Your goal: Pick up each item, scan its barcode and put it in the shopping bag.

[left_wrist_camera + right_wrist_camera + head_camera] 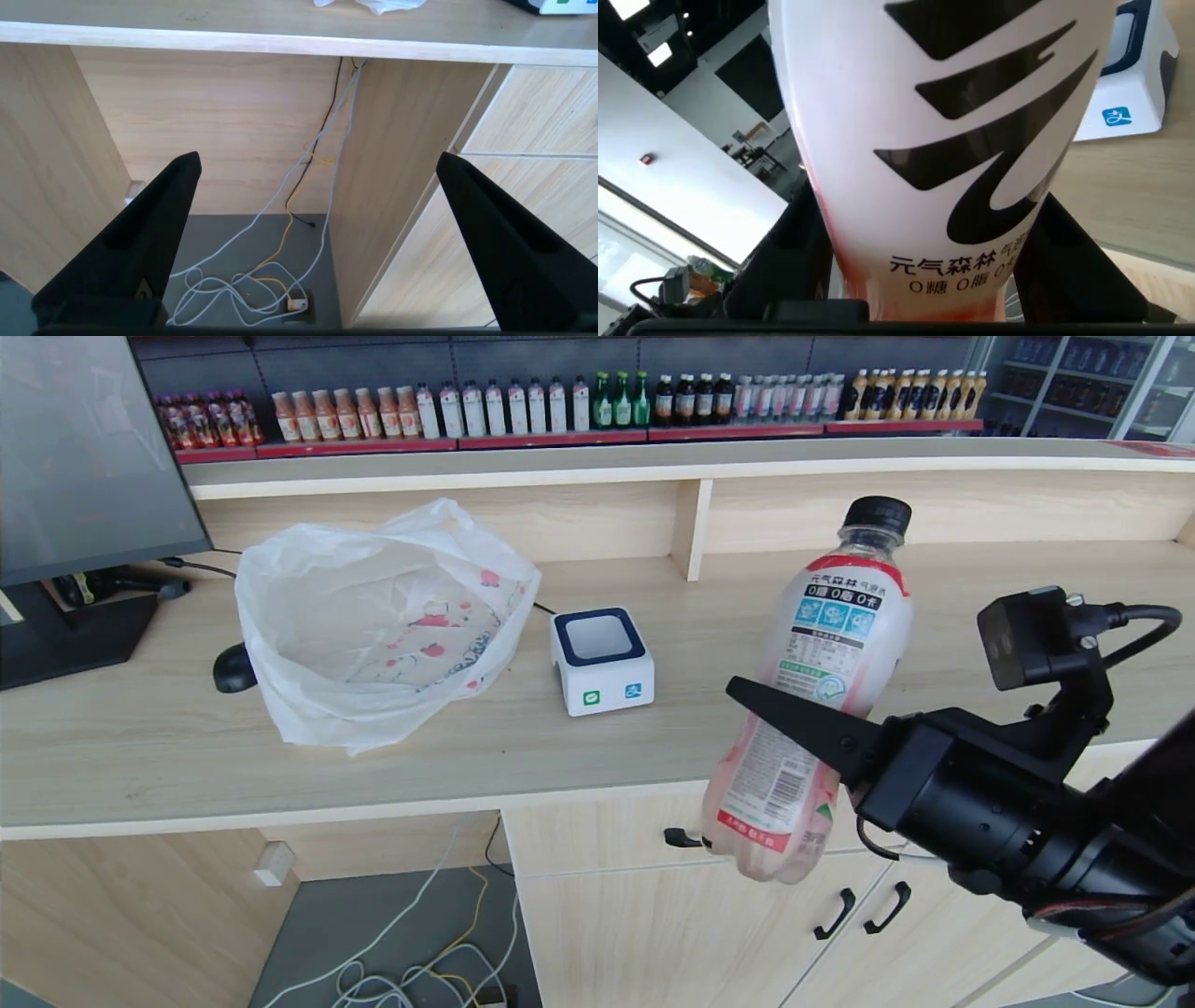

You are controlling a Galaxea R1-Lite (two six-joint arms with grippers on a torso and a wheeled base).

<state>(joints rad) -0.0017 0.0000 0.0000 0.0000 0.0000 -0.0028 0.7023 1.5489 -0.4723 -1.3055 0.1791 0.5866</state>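
Grasping the pink plastic drink bottle [840, 625] over the table [467, 756] front edge, the right end effector [803, 737] leaves its barcode [780, 782] exposed, apparently for scanning.

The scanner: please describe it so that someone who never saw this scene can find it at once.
On the wooden counter, look just right of the white bag. The scanner is the small white cube there, with a dark blue frame around its top window and two small icons on its front.
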